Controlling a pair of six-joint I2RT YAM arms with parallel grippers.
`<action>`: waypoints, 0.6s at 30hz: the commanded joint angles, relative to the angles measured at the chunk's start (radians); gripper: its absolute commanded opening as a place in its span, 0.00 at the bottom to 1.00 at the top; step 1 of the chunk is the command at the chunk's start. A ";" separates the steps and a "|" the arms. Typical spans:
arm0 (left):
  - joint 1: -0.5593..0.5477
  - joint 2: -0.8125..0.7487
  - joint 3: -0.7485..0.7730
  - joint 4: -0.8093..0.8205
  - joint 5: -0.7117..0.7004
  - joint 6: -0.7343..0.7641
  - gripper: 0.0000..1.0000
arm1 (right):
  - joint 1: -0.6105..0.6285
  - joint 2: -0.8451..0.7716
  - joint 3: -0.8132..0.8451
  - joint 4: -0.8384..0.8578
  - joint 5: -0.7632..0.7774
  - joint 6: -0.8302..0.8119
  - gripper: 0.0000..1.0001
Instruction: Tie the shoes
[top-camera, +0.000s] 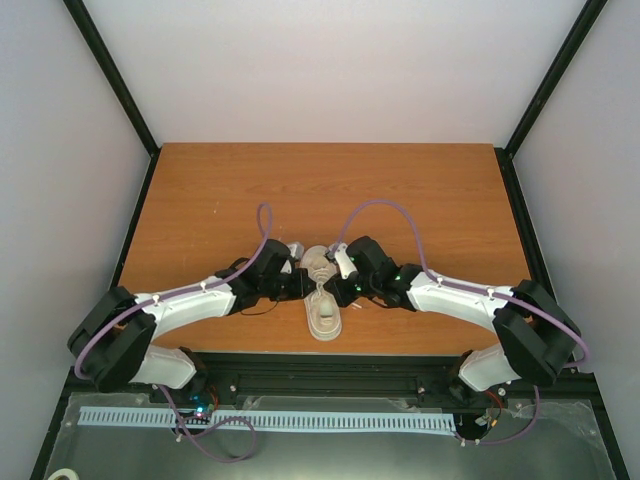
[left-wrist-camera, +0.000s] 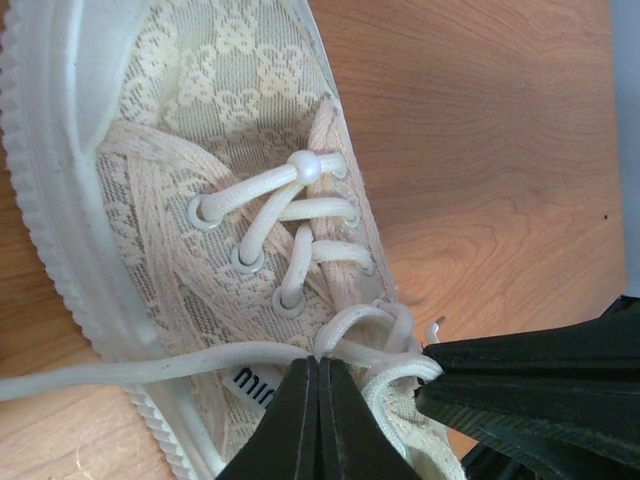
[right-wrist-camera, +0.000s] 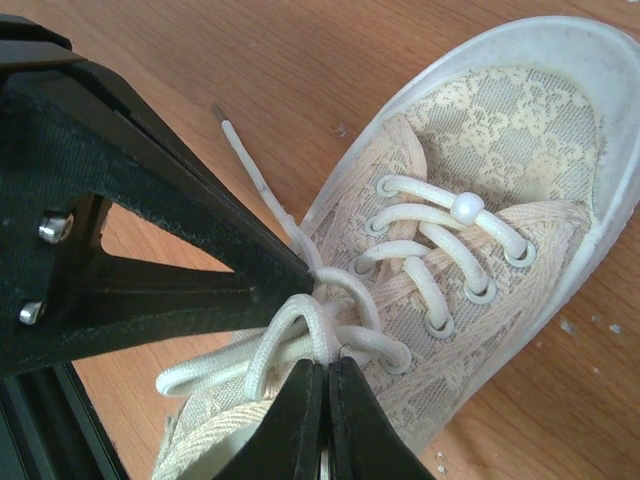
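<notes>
The cream lace-patterned shoe lies on the wooden table near the front edge, between both arms. In the left wrist view the shoe fills the frame; my left gripper is shut, its tips pinching a white lace at the knot by the top eyelets. The right gripper's black fingers press in from the right. In the right wrist view my right gripper is shut on a lace loop over the shoe, opposite the left gripper's fingers. From above, the left gripper and right gripper meet over the shoe's lacing.
A white bead sits on the lower crossed laces. One loose lace end trails over the bare wooden table. Black frame rails run along the near edge, with grey walls on three sides.
</notes>
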 joint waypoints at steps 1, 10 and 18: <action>0.004 -0.046 0.005 0.028 -0.056 0.011 0.01 | 0.007 -0.040 0.000 -0.006 0.021 0.007 0.03; 0.004 -0.093 -0.004 0.004 -0.076 0.048 0.01 | 0.007 -0.028 0.044 -0.015 0.024 -0.006 0.03; 0.004 -0.103 -0.008 0.002 -0.075 0.053 0.01 | 0.014 0.019 0.068 0.014 -0.015 -0.005 0.03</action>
